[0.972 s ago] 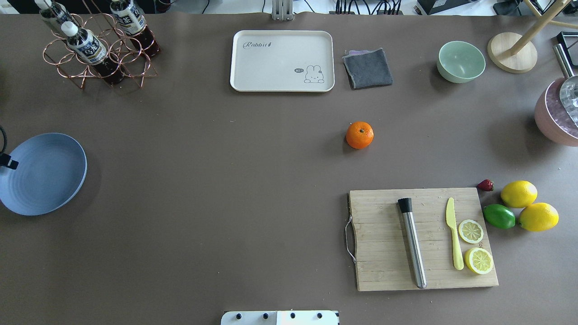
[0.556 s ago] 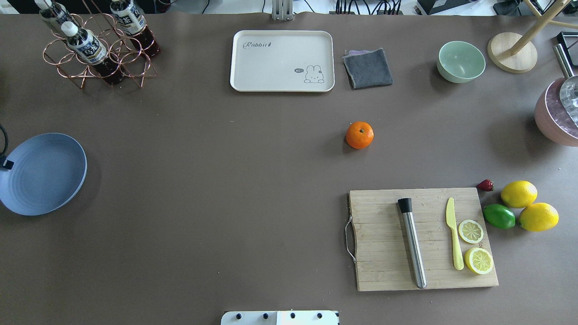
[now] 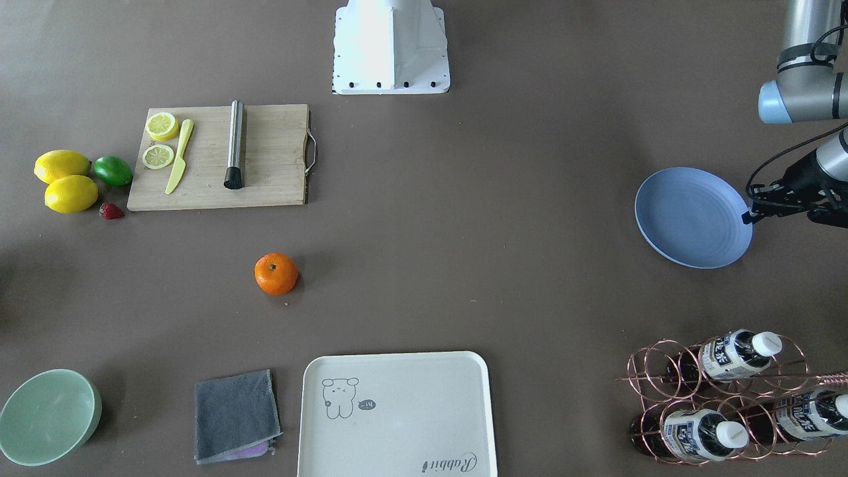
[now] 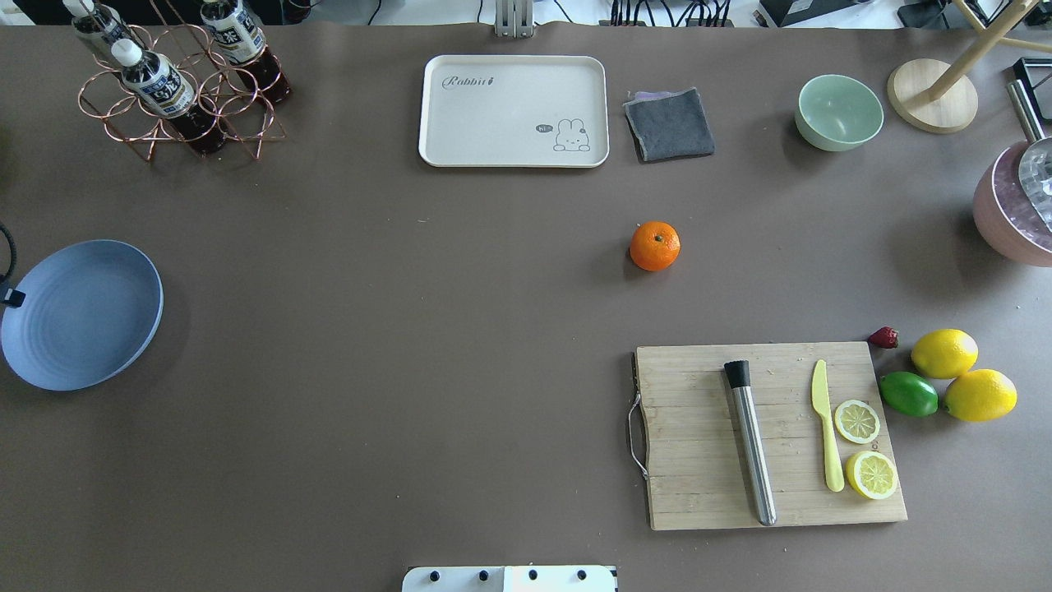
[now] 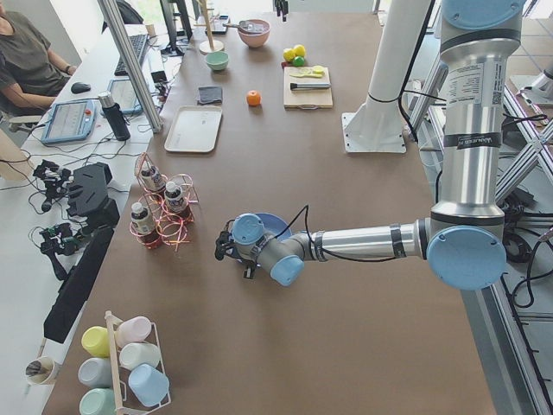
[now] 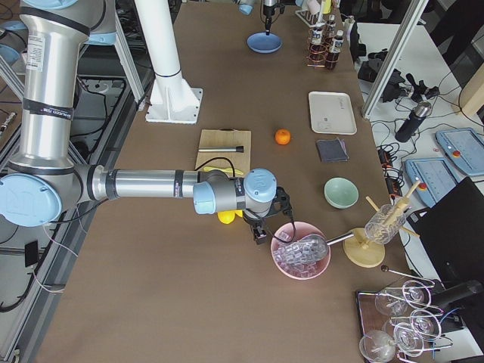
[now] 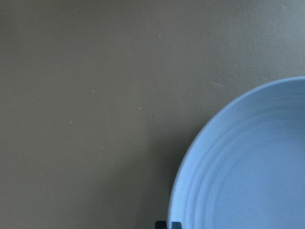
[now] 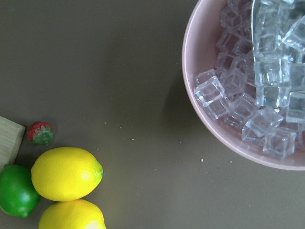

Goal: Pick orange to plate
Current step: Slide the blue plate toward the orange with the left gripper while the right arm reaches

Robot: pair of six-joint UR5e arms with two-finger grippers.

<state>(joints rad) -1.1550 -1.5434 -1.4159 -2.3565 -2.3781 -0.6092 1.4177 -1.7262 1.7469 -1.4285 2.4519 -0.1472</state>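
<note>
The orange (image 4: 655, 246) sits alone on the brown table, right of centre in the overhead view, and also shows as the orange (image 3: 276, 273) in the front view. The blue plate (image 4: 82, 315) lies at the far left edge. My left gripper (image 3: 747, 216) is low at the plate's outer rim, and in the left wrist view its dark fingertips (image 7: 162, 224) are close together on the plate's rim. It holds the plate by the rim. My right gripper (image 6: 261, 231) hovers by the pink ice bowl, far from the orange. I cannot tell whether it is open or shut.
A cutting board (image 4: 772, 436) with a muddler, a yellow knife and lemon slices lies in front of the orange. Two lemons (image 4: 945, 353), a lime (image 4: 908, 394) and a strawberry sit to its right. At the back are a cream tray (image 4: 514, 111), a grey cloth (image 4: 670, 123), a mint bowl (image 4: 838, 111) and a bottle rack (image 4: 177, 82).
The plate has shifted slightly to the right. The left gripper has closed on the plate's outer rim. The orange has not moved.
</note>
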